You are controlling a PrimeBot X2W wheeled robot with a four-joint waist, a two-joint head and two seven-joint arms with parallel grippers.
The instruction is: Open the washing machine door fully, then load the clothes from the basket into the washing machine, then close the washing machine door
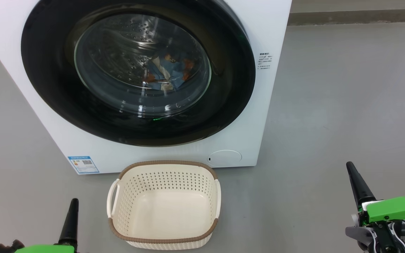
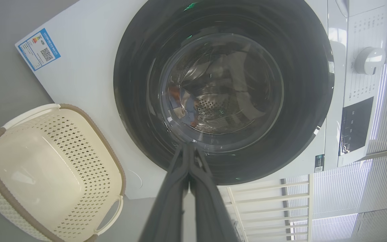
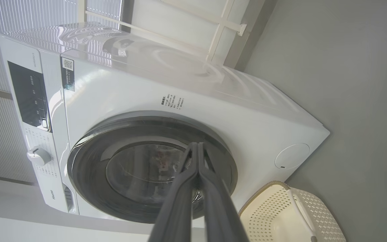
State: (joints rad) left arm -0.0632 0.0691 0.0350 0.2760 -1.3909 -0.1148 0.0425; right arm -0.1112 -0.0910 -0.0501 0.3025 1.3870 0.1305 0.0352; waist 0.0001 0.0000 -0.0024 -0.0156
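Note:
The washing machine stands before me with its round black door closed flat against the front. Through the glass window the clothes, light blue with orange patches, lie inside the drum; they also show dimly as clothes behind the door. The cream basket sits on the floor in front of the machine with nothing in it. My left gripper is shut at the lower left, beside the basket. My right gripper is shut at the lower right, away from the machine.
Grey floor stretches to the right of the machine. A blue label and a round filter cover mark the machine's lower front. The control panel and knob sit on the machine's top edge. Slatted blinds hang behind.

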